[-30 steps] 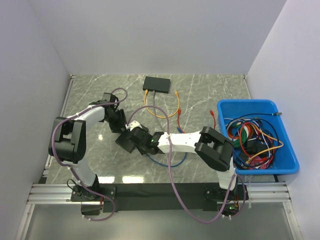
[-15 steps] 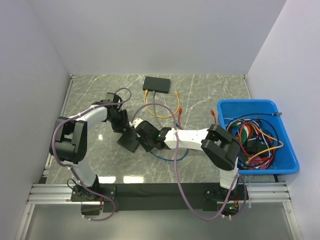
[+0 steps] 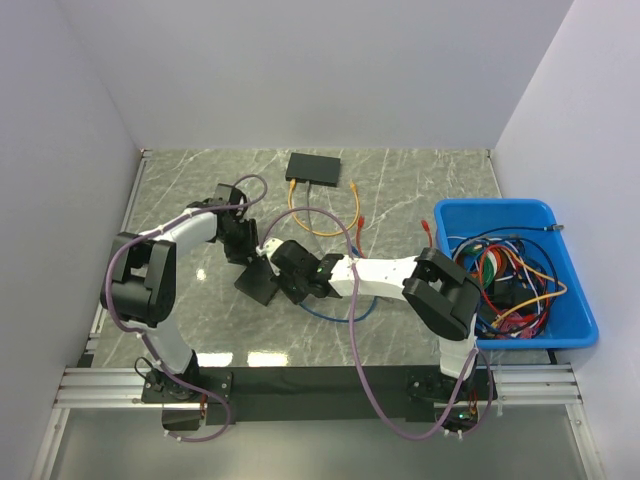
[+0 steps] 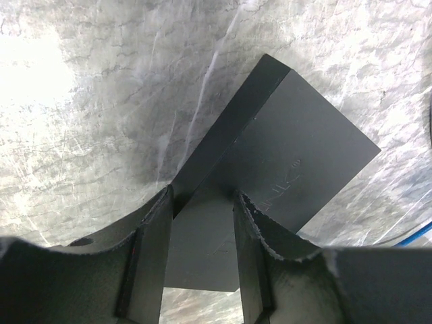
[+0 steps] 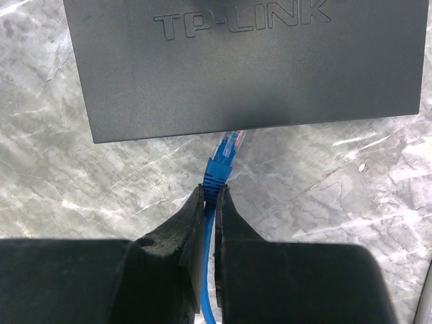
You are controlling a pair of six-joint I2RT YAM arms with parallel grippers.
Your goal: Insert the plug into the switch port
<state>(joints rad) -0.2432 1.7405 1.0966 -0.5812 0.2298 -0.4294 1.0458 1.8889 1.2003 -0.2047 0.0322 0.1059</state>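
The blue plug (image 5: pixel 228 145) points toward 1 o'clock, almost touching the switch (image 5: pixel 250 61). The right jaws are closed on its cable (image 5: pixel 206 270). The left jaws are part open over the switch; I cannot tell if they grip it. Tilted toward 1 o'clock, the plug may jam instead of entering.

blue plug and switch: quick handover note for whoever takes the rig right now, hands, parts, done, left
Left hand: part open over the top of the black switch, perhaps bracing it.
Right hand: shut on the blue cable just behind the plug.
Position: plug tip is at the switch's side edge, slightly skewed, not seated.
Done: plug gripped and brought up to the switch.
Left: line it up with a port, push it home, release.
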